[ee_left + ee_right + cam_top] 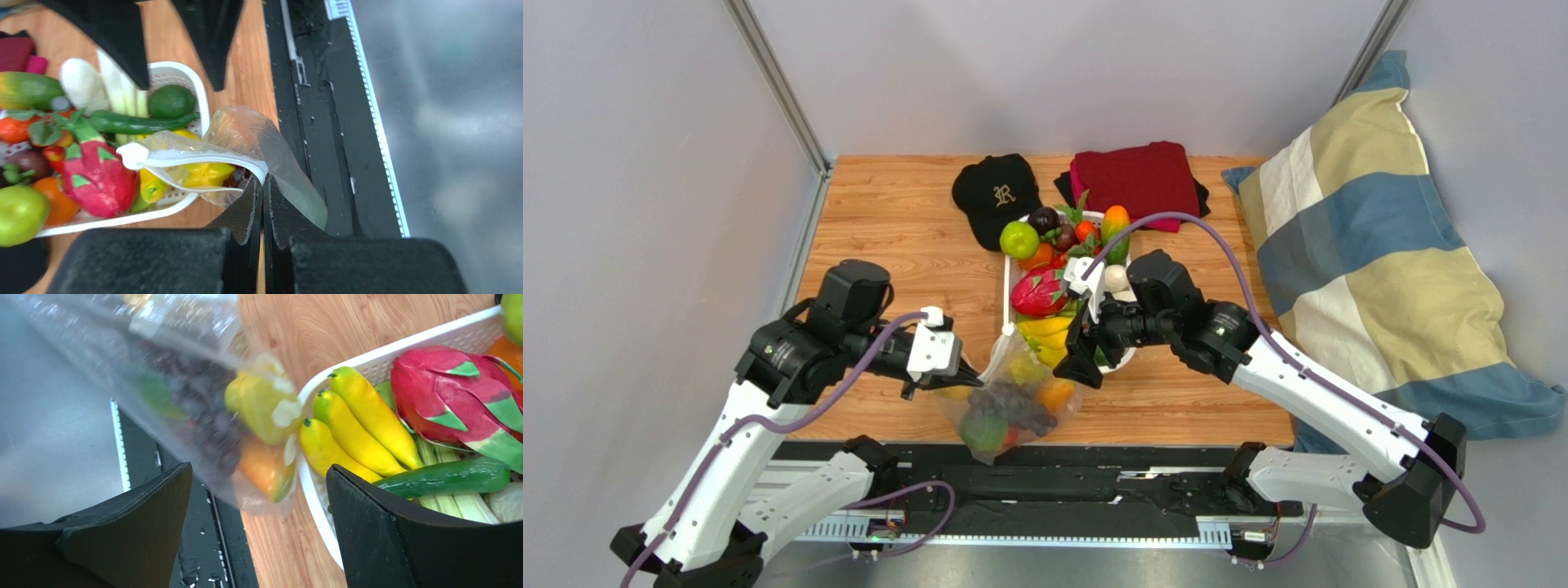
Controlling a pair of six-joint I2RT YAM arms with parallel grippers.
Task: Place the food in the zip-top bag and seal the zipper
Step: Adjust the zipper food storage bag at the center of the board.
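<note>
The zip-top bag (pixel 1014 410) hangs at the table's near edge, holding dark grapes, a green piece and an orange piece. My left gripper (pixel 955 382) is shut on the bag's rim (pixel 273 174), on the white zipper strip (pixel 184 159). The mouth gapes, with a yellow star fruit (pixel 205 174) inside. My right gripper (pixel 1081 361) is open and empty. It hovers between the bag (pixel 202 404) and the white tray (pixel 1006 288). Its jaws stand wide near the bag without touching. More food fills the tray: dragon fruit (pixel 460 398), bananas (pixel 353 425), green chili (pixel 454 476).
A black cap (pixel 995 196) and folded red cloth (pixel 1136 178) lie behind the tray. A striped pillow (pixel 1369 270) leans at the right. A black rail (pixel 1075 484) runs along the near edge below the bag. Grey walls close the left and back.
</note>
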